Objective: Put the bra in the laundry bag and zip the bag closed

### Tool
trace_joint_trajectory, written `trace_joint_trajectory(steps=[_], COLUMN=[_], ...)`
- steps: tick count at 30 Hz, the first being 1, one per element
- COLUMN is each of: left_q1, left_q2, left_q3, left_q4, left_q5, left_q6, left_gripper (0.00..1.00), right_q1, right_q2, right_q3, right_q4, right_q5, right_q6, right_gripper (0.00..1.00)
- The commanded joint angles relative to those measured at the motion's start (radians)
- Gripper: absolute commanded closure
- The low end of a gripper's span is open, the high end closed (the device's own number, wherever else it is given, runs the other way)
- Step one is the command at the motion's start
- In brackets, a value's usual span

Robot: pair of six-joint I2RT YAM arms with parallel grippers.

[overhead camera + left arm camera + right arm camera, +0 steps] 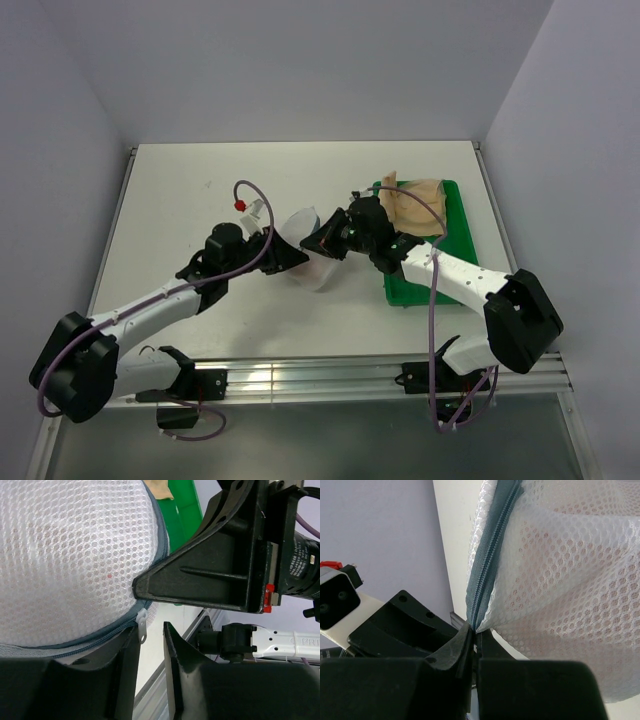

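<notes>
The laundry bag sits mid-table between both grippers. In the left wrist view its white mesh dome fills the upper left, with the grey zip rim below it and a white zip pull hanging at the tip of one finger. My left gripper is open, and the pull is in the gap, not pinched. My right gripper is shut on the bag's zip rim. The bra shows only as a pink tint through the mesh. My right gripper also shows in the left wrist view.
A green tray stands right of the bag and holds a tan-beige garment. A cable with a red tip arches above the left arm. A metal rail runs along the near table edge.
</notes>
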State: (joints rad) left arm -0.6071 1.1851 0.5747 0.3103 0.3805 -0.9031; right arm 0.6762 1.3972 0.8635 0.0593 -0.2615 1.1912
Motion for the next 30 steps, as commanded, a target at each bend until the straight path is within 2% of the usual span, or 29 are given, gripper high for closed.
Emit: trace_joint_trajectory(steps=[1,7,9,11,17,25,30], left_q1=[0.01,0.017,0.021,0.023,0.094,0.292,0.406], left_q2=[0.008,0.007,0.005,-0.002,-0.082,-0.194,-0.281], left_q3=[0.047,0.039,0.04,0.043,0.054,0.007,-0.021], left_q4=[0.053,0.039,0.02,-0.008,-0.292,-0.497,-0.569], left_q5=[0.015,0.008,0.0,-0.032,-0.182,-0.184,-0.175], left_q6=[0.001,0.004,0.007,0.015,0.024,0.059,0.089], left_gripper=[0.7,0.87,0.99,1.0,1.0,1.0,1.0], right_q1=[0.014,0.014,0.016,0.017,-0.015,-0.063,-0.115], right_q2=[-0.026,-0.024,-0.02,-0.015,-0.004,0.066,0.192], right_q3=[-0.001,0.0,0.006,0.011,0.048,0.19,0.345], right_q4=[0.033,0.033,0.033,0.025,-0.012,-0.052,-0.107], right_q5=[-0.016,-0.018,-0.021,-0.025,-0.056,-0.142,-0.235], right_q6=[-0.015,-0.018,-0.024,-0.036,-0.084,-0.171,-0.241], right_gripper=[1.0,1.0,1.0,1.0,1.0,1.0,1.0])
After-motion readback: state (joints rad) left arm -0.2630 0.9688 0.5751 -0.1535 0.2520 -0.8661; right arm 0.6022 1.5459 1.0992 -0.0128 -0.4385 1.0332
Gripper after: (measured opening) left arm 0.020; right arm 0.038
